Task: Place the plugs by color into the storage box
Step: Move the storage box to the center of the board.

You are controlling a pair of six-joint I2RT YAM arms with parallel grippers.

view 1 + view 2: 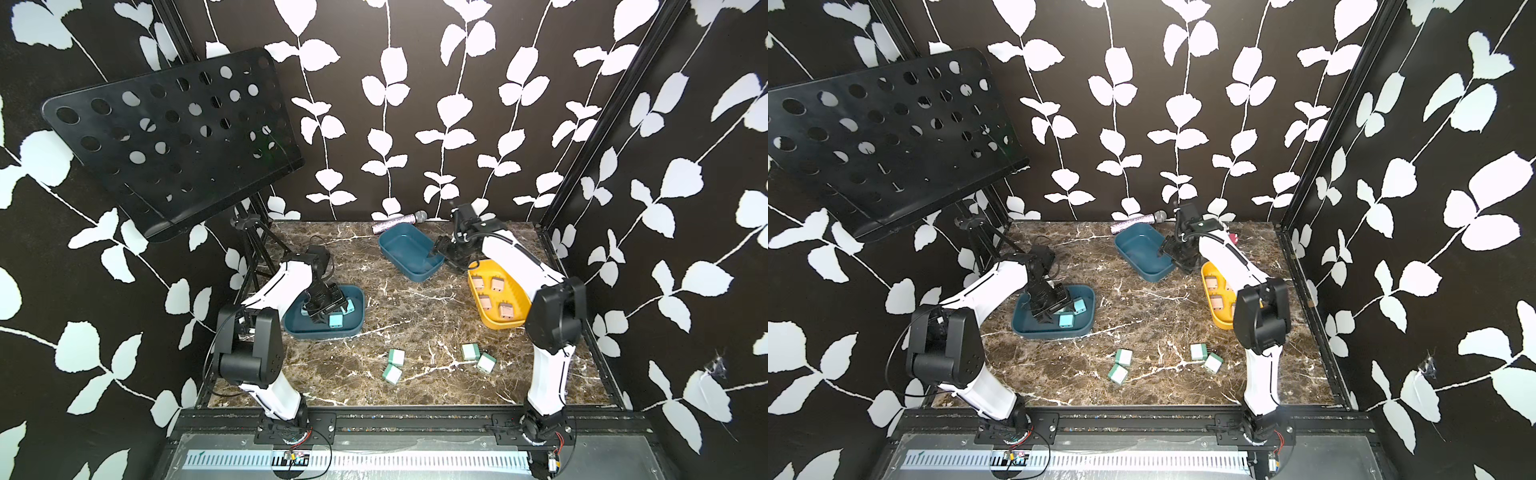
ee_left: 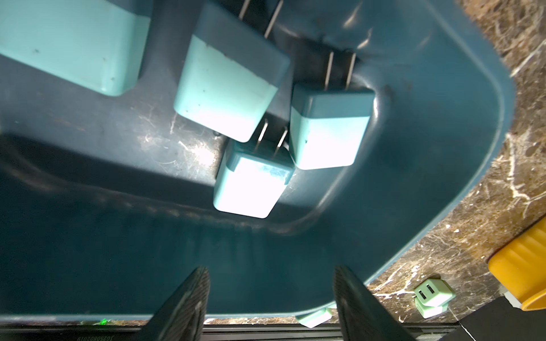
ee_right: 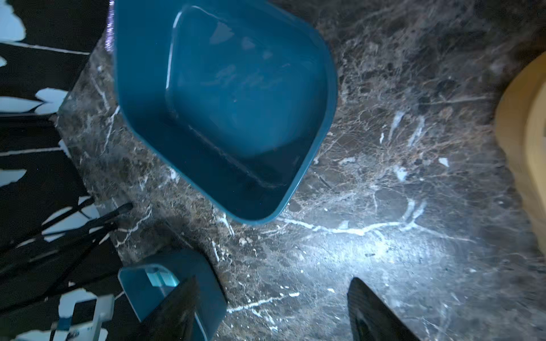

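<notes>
Several light blue plugs [image 2: 251, 180] lie in the near teal storage box [image 1: 324, 334], prongs showing; two of them [image 1: 335, 320] show in both top views. My left gripper [image 2: 271, 271] hangs open inside that box [image 2: 443, 118], nothing between its fingers. Several pinkish beige plugs [image 1: 496, 284] sit in the yellow box [image 1: 494, 324]. Several mint green plugs [image 1: 396, 356] lie loose on the marble near the front, in two pairs. My right gripper [image 3: 273, 280] is open and empty beside the far teal box [image 3: 141, 88], which holds nothing.
A black perforated music stand [image 1: 166, 137] on a tripod overhangs the back left. A microphone [image 1: 401, 222] lies behind the far teal box [image 1: 428, 276]. The right arm's elbow [image 1: 557, 316] stands over the yellow box's near end. A black rail [image 1: 415, 419] runs along the front edge.
</notes>
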